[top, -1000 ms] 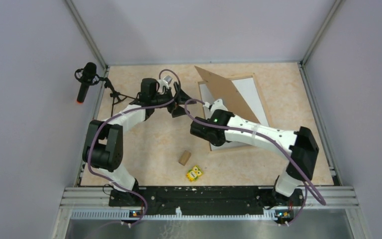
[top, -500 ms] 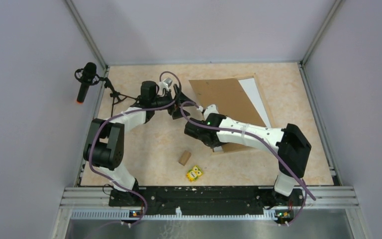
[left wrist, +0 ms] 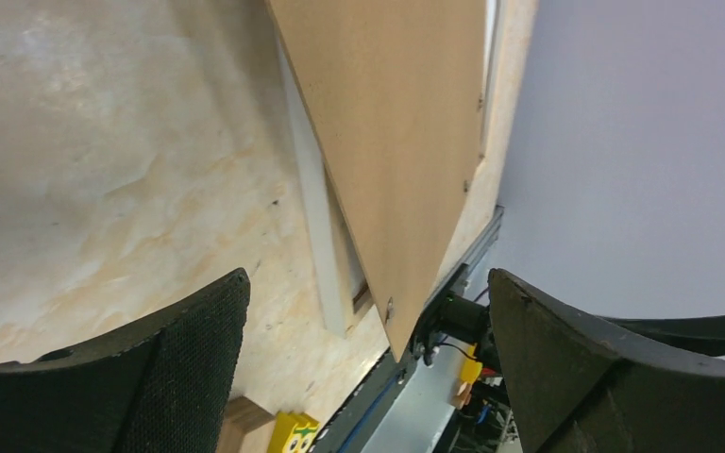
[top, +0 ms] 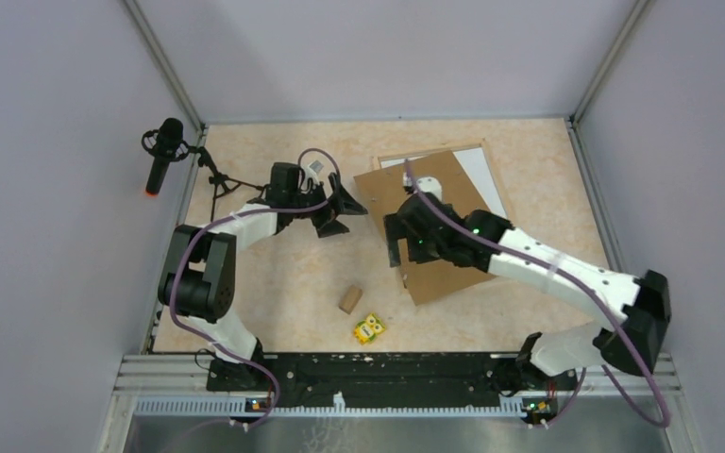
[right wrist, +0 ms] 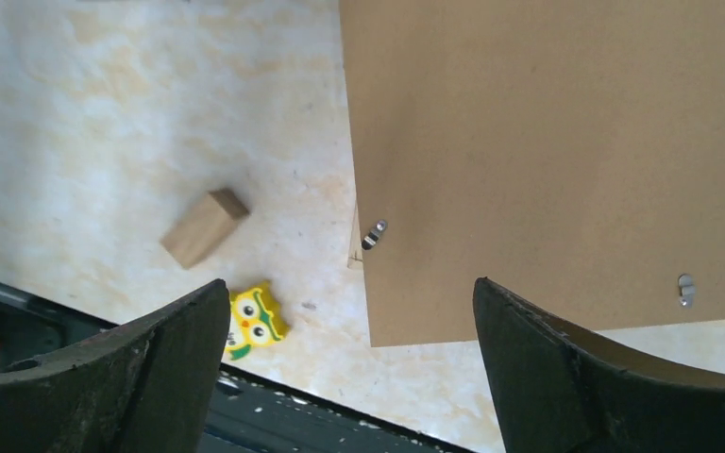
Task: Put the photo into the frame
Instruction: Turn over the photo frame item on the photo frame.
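Note:
The frame [top: 487,170] lies flat at the back right, showing only a white strip and a pale wood edge. A plain brown backing board [top: 434,226] lies skewed across most of it. The photo is hidden. My right gripper [top: 398,238] hovers open over the board's near-left part, with nothing between its fingers [right wrist: 349,288]. In the right wrist view the board [right wrist: 547,142] fills the upper right. My left gripper [top: 345,209] stands open just left of the board's corner. Its view looks along the board [left wrist: 396,142] and a white frame strip [left wrist: 313,236].
A small wooden block [top: 349,299] and a yellow owl toy [top: 369,328] lie near the front, left of the board. Both also show in the right wrist view, the block [right wrist: 204,226] and the owl [right wrist: 257,321]. A microphone on a stand [top: 160,156] stands at the left edge.
My right gripper has opened and let go of the backing board. The board has dropped from tilted-up to flat and skewed over the frame. The right elbow has swung out rightward.

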{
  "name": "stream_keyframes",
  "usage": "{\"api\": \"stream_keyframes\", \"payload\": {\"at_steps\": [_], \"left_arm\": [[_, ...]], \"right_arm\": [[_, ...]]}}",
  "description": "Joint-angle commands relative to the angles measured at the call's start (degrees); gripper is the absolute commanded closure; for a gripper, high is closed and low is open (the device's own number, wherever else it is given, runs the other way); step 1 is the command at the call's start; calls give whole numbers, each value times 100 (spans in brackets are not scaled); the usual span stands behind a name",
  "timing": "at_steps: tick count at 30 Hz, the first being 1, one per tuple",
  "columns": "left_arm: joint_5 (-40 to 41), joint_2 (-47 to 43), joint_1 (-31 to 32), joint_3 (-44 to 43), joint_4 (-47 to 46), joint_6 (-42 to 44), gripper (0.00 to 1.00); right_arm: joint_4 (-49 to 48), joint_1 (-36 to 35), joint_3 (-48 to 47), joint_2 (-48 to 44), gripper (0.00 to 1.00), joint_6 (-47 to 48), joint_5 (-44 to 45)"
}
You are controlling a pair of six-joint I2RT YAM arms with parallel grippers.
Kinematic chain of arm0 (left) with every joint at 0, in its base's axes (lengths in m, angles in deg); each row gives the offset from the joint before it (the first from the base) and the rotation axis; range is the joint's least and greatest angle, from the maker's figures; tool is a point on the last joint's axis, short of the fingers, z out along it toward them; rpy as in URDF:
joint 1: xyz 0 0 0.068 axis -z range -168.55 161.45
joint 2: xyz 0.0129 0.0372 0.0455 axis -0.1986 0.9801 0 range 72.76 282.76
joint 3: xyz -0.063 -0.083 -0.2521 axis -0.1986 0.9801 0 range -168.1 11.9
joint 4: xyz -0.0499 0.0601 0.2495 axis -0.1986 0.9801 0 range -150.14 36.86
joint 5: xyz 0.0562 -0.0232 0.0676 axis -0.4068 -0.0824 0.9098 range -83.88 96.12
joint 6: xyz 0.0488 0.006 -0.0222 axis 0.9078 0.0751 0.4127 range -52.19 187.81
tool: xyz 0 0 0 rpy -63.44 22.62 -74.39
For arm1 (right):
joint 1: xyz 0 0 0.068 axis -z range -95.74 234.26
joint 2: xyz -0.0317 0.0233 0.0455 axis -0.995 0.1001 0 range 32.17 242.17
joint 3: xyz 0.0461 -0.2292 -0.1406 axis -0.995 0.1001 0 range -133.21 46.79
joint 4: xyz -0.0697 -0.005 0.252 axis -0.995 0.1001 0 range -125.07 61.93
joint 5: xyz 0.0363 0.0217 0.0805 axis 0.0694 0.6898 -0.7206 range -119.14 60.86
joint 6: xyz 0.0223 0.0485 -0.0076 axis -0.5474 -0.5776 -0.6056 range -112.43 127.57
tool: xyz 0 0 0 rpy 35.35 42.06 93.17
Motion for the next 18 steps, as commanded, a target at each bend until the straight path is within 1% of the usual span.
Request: {"api": "stream_keyframes", "payload": {"at_steps": [1,4,8,10,12,15,17,18], "left_arm": [[443,-324,115,5,459,629,2],[414,-404,171,178,386,637,2],[557,-454,214,307,346,630,3],[484,-388,276,383,75,475,7],[306,-260,382,428,-379,288,13],[315,38,629,351,-616,142,20],[435,169,797,337,-696,42,22],[432,215,892,387,-876,-46,25]], "right_arm": [[-693,843,243,-732,4,338,-862],[-782,1158,357,-904,1,519,-1255],[-574,1443,303,-939,1,593,-1009],[-634,1863,445,-951,1,669,-1033],[-775,2382,631,-941,1,794,-1219],[-999,3184,835,-887,1,1004,-1469],[-1045,3715,926,-791,1,1019,-1577],[-1087,3947,966,-759,1,1044,-1605]]}}
